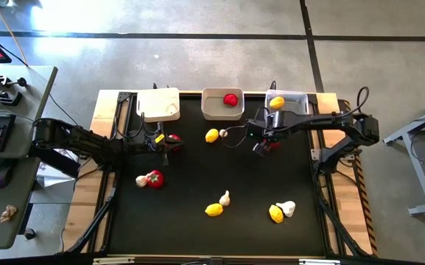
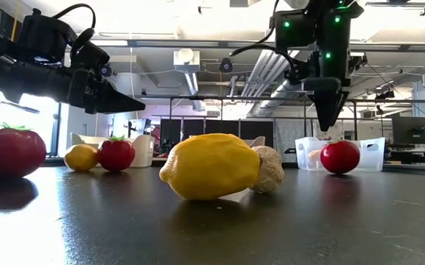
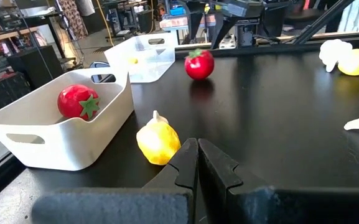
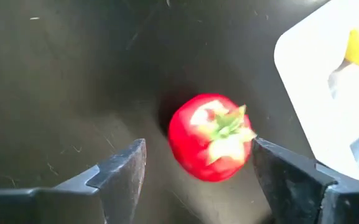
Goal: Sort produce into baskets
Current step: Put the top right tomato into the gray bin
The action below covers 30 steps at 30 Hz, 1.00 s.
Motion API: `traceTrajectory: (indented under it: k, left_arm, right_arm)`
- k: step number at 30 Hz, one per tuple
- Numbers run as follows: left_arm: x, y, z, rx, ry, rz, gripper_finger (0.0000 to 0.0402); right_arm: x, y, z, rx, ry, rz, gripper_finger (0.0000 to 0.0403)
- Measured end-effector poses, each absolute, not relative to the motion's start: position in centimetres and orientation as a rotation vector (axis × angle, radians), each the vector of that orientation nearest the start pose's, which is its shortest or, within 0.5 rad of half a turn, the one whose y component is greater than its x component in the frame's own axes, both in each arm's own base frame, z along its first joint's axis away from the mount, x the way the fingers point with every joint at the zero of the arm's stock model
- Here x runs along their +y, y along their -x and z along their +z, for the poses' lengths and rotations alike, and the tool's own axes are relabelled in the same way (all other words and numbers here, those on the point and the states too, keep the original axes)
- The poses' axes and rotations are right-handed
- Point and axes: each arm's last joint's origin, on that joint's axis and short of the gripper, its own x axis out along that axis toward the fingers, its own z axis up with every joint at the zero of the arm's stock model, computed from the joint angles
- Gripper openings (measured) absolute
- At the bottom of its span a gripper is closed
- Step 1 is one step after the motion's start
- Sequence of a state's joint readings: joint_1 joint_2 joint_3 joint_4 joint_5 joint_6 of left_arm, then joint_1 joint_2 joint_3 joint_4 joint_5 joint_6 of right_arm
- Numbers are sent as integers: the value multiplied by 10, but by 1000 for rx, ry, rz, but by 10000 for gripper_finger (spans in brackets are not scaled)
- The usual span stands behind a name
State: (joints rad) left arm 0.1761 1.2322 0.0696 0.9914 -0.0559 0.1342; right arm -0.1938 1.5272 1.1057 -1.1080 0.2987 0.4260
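Observation:
My right gripper [image 1: 264, 145] is open and points down, just above a red tomato [image 4: 211, 137] that lies on the black table; its fingers stand either side of the tomato without touching it, near the clear basket [image 1: 286, 101], which holds a lemon [image 1: 276, 103]. In the low view my right gripper [image 2: 328, 118] hangs over the tomato [image 2: 339, 156]. My left gripper [image 3: 198, 158] is shut and empty, above the table beside another tomato [image 1: 174, 138]. The grey-white basket [image 1: 222, 104] holds a tomato [image 1: 231, 99]. The white basket [image 1: 159, 103] stands at the far left.
Loose pieces lie on the table: a lemon [image 1: 212, 135] with a garlic [image 1: 223, 133], a tomato [image 1: 155, 178] with a garlic [image 1: 141, 180], a lemon [image 1: 213, 210] by a garlic [image 1: 225, 197], and a lemon [image 1: 275, 213] by a garlic [image 1: 287, 208]. The baskets line the far edge.

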Motion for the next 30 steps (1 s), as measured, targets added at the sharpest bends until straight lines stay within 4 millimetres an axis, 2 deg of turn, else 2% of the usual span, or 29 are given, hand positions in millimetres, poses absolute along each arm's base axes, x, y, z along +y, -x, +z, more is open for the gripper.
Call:
traceTrajectory:
  k: [9, 15, 30]
  left_arm:
    - [33, -177, 135, 188, -120, 220, 0]
    - [33, -177, 134, 195, -120, 219, 0]
    - [33, -176, 132, 214, -120, 218, 0]
  right_arm:
    - [-60, -252, 225, 1453, -221, -691, 289]
    - [-63, -243, 212, 1510, -313, -693, 289]
    - [-85, -236, 211, 1512, -397, -704, 289]
